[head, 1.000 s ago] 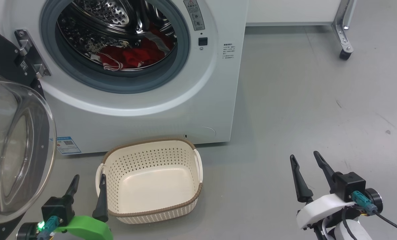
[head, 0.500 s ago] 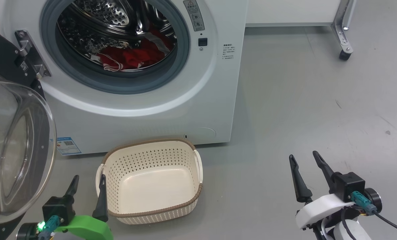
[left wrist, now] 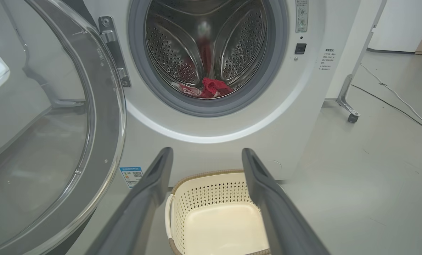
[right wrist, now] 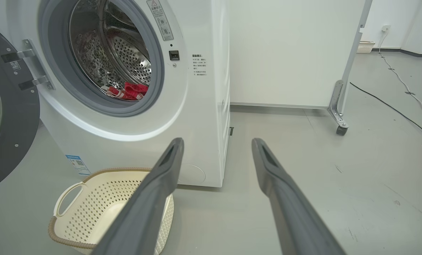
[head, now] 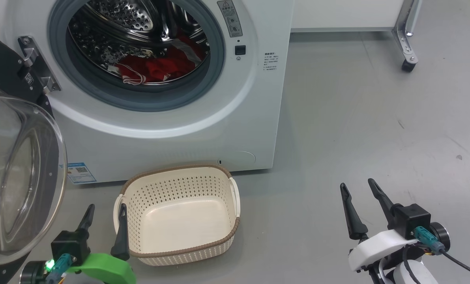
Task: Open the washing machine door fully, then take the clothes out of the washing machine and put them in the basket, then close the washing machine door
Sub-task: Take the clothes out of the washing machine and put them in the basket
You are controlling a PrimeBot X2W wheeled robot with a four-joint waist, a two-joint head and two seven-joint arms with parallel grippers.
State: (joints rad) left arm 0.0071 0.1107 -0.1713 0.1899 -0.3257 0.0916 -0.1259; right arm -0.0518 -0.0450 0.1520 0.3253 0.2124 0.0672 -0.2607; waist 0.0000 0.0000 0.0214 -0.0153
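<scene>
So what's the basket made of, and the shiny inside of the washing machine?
The basket looks like matte cream plastic with moulded holes; its brown rim looks woven, maybe plastic too. The drum looks like polished steel: mirror-bright, punched with holes.

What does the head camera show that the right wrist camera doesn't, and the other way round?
Head view extra: the left gripper, fingers apart, beside the basket. Right wrist view extra: a white cable on the floor and a wall socket. Both: the washing machine, the red clothes in its drum, the open door, the basket, and the right gripper, fingers apart.
</scene>
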